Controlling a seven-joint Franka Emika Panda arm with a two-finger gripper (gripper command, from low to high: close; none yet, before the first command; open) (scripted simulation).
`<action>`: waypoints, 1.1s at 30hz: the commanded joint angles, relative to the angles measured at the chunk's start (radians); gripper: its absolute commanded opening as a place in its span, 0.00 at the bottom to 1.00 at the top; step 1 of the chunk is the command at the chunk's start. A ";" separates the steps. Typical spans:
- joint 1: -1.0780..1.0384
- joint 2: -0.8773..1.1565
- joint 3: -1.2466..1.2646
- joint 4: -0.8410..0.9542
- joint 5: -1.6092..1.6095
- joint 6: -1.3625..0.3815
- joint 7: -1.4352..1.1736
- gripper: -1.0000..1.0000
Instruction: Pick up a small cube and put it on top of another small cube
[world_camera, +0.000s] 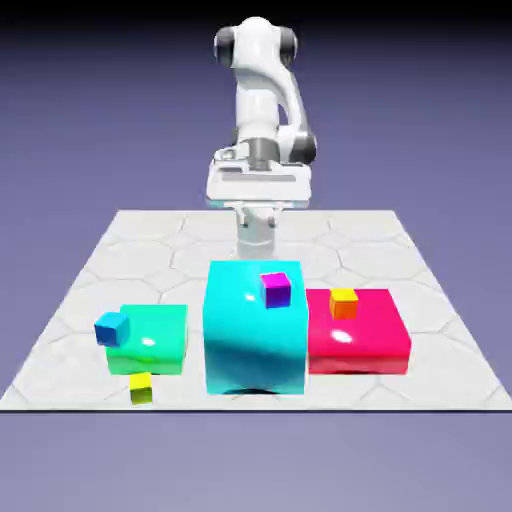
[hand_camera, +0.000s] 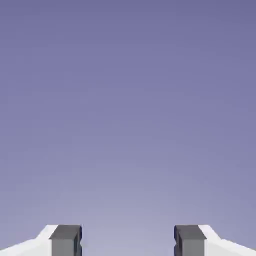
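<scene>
The table's near corners (world_camera: 256, 402) (both of them) are cut off by the exterior view's edges.The gripper's fingers (hand_camera: 66, 245) (both of them) are cut off by the hand view's bottom edge.

Robot arm (world_camera: 258, 105), one: glossy white casing, rounded segments, dark grey joint caps, grey collar above the hand. Hand (world_camera: 259, 186), one: white, wide, flat-fronted, with a grey inset strip. Fingers (hand_camera: 66, 241), two: white, slanting brackets; tips squared, grey, darker on one face.

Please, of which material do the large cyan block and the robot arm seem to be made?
The large cyan block looks like glossy plastic, judging by its bright, smooth highlights, though painted metal is possible. The robot arm seems white, smooth plastic or painted metal, with dark joint caps.
</scene>
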 joint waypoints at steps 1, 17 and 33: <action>0.034 -0.005 -0.036 0.020 -0.007 -0.020 -0.043 0.50; 0.572 -0.089 -0.616 0.333 -0.117 -0.345 -0.727 0.50; 1.109 -0.174 -1.196 0.646 -0.228 -0.670 -1.412 0.50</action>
